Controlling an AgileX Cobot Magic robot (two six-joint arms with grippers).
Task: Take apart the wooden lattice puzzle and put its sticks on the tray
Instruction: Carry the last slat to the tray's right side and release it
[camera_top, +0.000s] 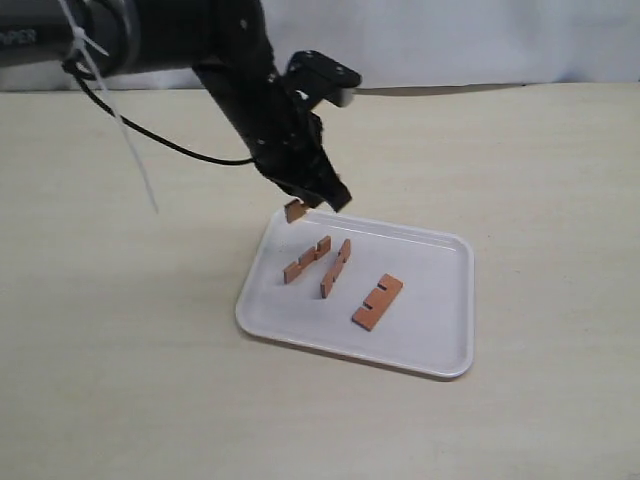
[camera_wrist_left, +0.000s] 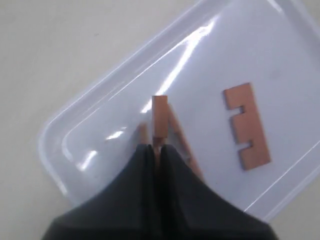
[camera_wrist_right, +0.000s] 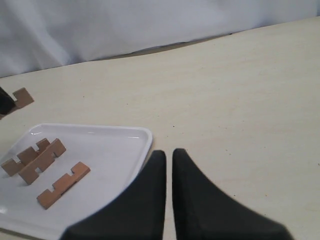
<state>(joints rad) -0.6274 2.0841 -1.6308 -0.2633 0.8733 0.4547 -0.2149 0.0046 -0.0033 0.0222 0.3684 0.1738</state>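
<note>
Claw on the left arm (camera_wrist_left: 156, 147) is pressed together on one notched stick (camera_wrist_left: 159, 117), held in the air over a corner of the white tray (camera_top: 430, 290). Three more sticks (camera_top: 335, 268) lie on the tray. The right claw (camera_wrist_right: 169, 156), nearly closed and empty, hangs over the desk (camera_wrist_right: 240, 90) beside the tray.

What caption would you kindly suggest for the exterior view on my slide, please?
The left gripper holds the fourth stick over the white tray, where three sticks already rest.
</note>
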